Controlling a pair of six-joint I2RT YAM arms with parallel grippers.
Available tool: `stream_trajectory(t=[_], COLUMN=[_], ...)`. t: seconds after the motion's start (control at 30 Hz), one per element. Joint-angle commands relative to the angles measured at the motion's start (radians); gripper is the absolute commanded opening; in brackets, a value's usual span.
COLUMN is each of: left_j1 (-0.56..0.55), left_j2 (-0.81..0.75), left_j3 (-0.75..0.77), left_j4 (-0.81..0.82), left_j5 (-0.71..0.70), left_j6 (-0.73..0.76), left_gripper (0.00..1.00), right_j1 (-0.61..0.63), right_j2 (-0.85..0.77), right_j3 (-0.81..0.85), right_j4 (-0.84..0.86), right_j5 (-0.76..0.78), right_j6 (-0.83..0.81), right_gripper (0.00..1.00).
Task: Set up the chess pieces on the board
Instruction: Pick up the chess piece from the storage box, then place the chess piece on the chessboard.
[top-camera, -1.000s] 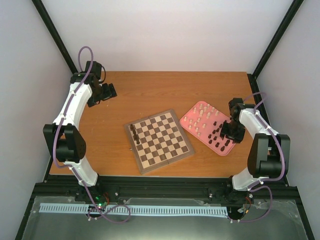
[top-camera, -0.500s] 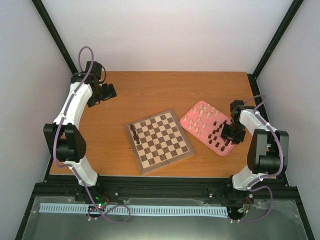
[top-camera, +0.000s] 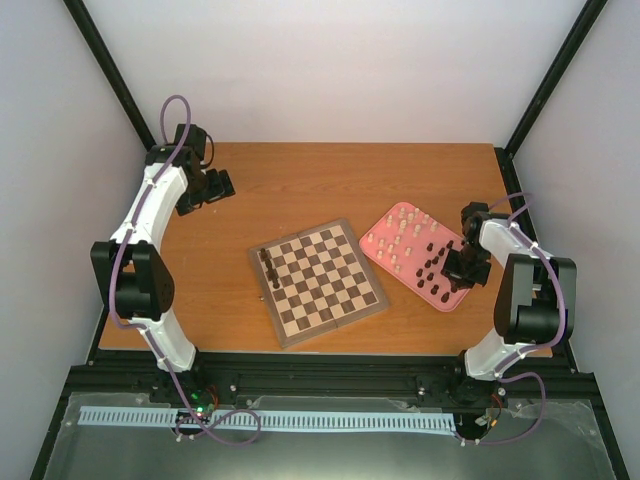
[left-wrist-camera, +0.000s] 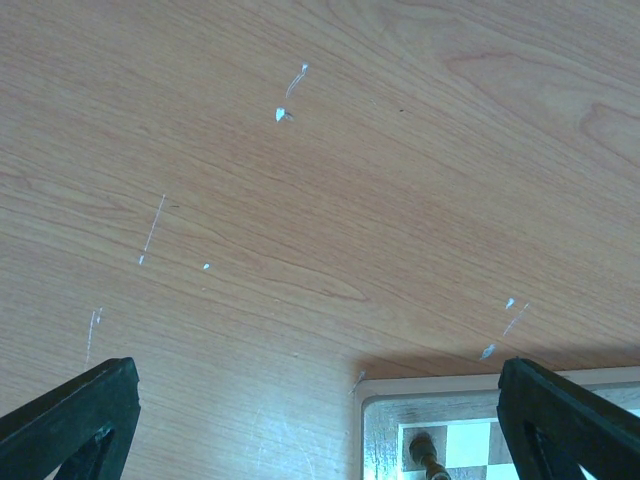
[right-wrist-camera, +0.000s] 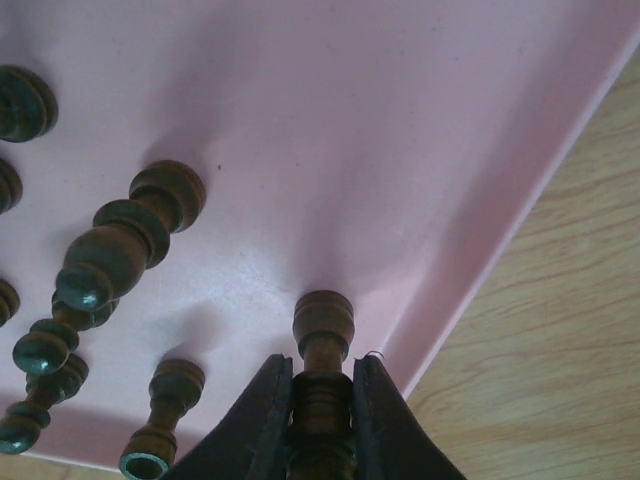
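R-arm | my right gripper (right-wrist-camera: 321, 405) clamped on dark piece (right-wrist-camera: 322, 322) at mid-stem, upright in pink tray (right-wrist-camera: 420, 150) near rim | likely light, stiff, slick, tippy: I'd grip the waist | board (top-camera: 318, 280) well apart

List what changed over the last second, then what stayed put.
The right gripper closed its jaws on a dark brown chess piece standing near the edge of the pink tray, its arm shifting slightly; the piece still stands on the tray. Unchanged: the board, the dark pieces at its left edge, the other pieces in the tray, and the open left gripper at the far left.
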Motion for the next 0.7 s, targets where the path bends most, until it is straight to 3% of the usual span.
stream_trajectory(t=[0.0,0.17,0.37,0.53,0.67], left_j1=[-0.004,-0.003,-0.004,-0.004,-0.003], left_j2=[0.002,0.003,0.0,0.002,-0.002], left_j3=[0.049,0.06,0.066,0.061,0.067], left_j4=[-0.019,-0.023,-0.024,-0.021,-0.024], left_j5=[-0.012,-0.017,-0.02,-0.017,-0.009], left_j6=[0.012,0.013,0.013,0.011,0.01], left_gripper=[1.0,1.0,1.0,1.0,1.0], right_j1=[-0.009,-0.009,0.029,0.267,0.539], right_j2=[0.001,-0.064,-0.136,-0.052,0.142], right_j3=[0.015,0.106,0.328,0.539,0.767], right_j4=[-0.006,-0.107,-0.258,-0.327,-0.371], right_j5=[0.009,0.046,0.079,0.109,0.103], right_j6=[-0.003,-0.002,-0.001,0.05,0.08], right_gripper=[0.03,0.03,0.03,0.03,0.03])
